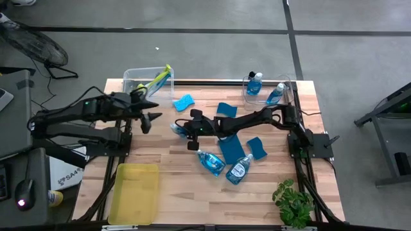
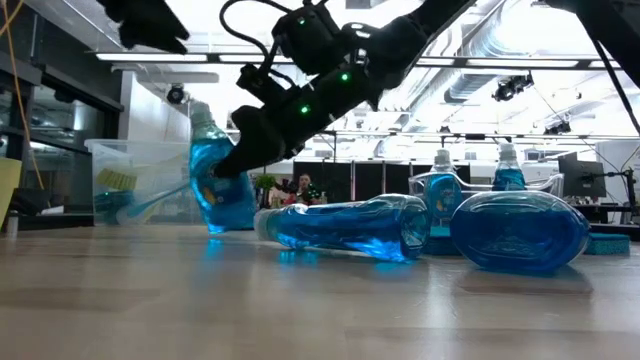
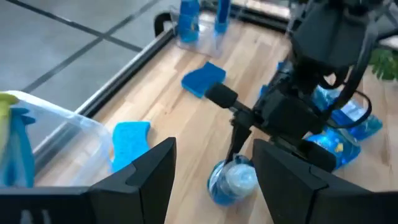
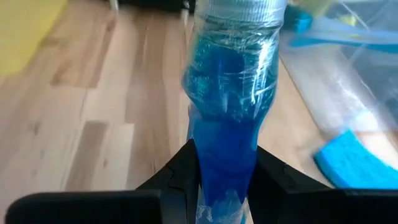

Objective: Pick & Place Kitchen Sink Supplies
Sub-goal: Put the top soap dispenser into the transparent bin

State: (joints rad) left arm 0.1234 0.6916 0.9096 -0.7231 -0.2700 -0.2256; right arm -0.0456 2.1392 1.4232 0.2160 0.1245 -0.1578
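Squeezed between two dark fingers, right up close in the right wrist view, is a soap bottle (image 4: 230, 106) full of blue soap. The right gripper (image 4: 225, 180) is clenched around the middle of it. In the high view this bottle (image 1: 180, 129) sits near the middle of the worktop (image 1: 160, 151), a little to the left, with the right gripper (image 1: 188, 131) on it. In the low view the bottle (image 2: 215, 180) stands tilted in the left half of the frame, and it looks like its bottom is touching the wood or just above it.

The left gripper (image 1: 149, 110) hangs near the clear bin (image 1: 142, 79) at the upper left of the worktop. Its fingers are apart and it holds nothing. A yellow-green brush (image 1: 157, 79) leans in that bin.

Two more bottles lie flat at the lower middle (image 1: 210, 162) (image 1: 239, 170). Blue sponges (image 1: 183, 102) lie around them.

The bottle looks soft and thin, so a hard squeeze could dent it. The plastic is smooth and may slip. The soap makes it a bit heavy at the fat end. I think the best place to hold it is across the flat body, below the neck, not by the cap.
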